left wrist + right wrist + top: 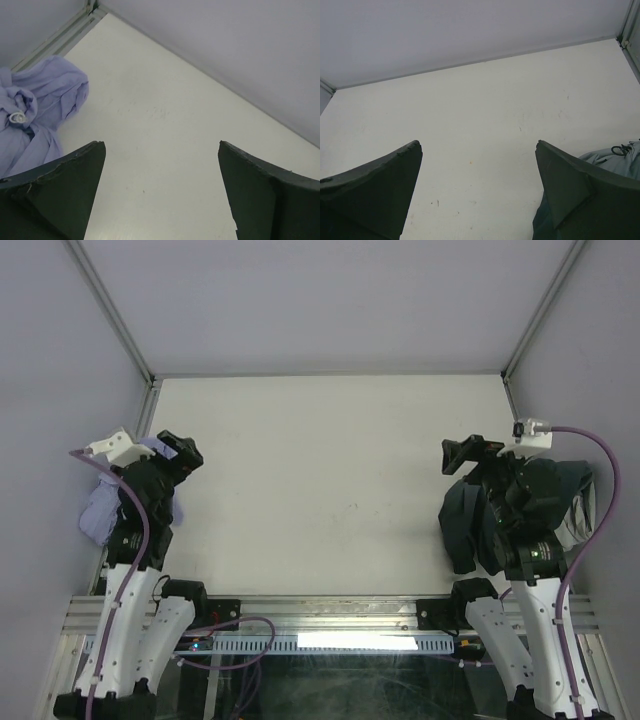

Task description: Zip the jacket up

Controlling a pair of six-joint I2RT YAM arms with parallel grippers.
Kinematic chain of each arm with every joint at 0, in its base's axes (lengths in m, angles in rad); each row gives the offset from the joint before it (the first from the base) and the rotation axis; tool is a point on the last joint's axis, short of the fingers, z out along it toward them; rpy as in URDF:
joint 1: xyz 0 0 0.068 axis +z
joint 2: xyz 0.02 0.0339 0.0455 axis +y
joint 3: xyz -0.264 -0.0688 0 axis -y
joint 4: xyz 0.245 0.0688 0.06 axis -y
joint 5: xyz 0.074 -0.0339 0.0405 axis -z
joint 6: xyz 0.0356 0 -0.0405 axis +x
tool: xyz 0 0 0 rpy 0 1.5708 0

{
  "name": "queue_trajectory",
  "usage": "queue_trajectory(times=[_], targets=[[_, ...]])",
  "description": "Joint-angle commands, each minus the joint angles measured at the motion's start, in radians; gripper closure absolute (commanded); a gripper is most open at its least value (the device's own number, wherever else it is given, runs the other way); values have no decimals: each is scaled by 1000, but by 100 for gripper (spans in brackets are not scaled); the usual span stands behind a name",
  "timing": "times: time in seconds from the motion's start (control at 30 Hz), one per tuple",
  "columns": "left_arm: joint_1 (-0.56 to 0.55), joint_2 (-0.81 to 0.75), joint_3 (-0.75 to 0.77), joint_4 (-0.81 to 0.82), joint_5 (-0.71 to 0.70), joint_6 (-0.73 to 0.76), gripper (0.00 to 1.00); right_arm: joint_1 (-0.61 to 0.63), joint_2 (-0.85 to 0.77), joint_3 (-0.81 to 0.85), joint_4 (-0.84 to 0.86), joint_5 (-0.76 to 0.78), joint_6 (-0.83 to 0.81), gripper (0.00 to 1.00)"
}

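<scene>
The lavender jacket (pixel 104 508) lies bunched at the table's left edge, partly hidden under my left arm. It also shows in the left wrist view (pixel 37 107), crumpled, with a small white ring (pixel 18 118) on it. My left gripper (pixel 186 452) is open and empty, above the bare table just right of the jacket (pixel 161 147). My right gripper (pixel 462 454) is open and empty over the table's right side (pixel 479 145).
A dark grey-green bunched garment (pixel 470 520) lies under my right arm at the right edge, and its edge shows in the right wrist view (pixel 615 160). Grey walls and metal frame rails (pixel 110 310) enclose the white table (pixel 330 480).
</scene>
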Motion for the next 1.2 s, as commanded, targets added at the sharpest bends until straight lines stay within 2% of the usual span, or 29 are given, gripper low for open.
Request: queue_trajectory(times=[0.0,0.2,0.43,0.57,0.7,0.77,0.83,0.93,1.03,1.17], targets=[[13,206,83,-89,-87,-65,1,-7,9,-5,52,-28,2,1],[67,519,165,-106,-222,-43,1,-4,4,-36,62,-41,12,0],[291,816,227,-104,-256,-45,1,7,-14,-65,58,-47,7,1],[414,958,246,-96,-166,-51,1,10,-13,-79,59,-53,1,1],[437,1044,259,-87,-62,-25,2,10,-3,-84,54,-48,-3,0],[437,1075,256,-74,18,2,11,11,6,-84,55,-49,-7,1],[435,1092,254,-59,108,32,29,13,13,-87,58,-47,-6,1],[427,1080,240,-17,229,52,61,12,19,-89,60,-51,-7,1],[369,1044,241,23,309,66,99,12,16,-86,58,-49,-8,1],[207,1034,319,33,380,74,100,12,9,-78,43,-48,-8,1]])
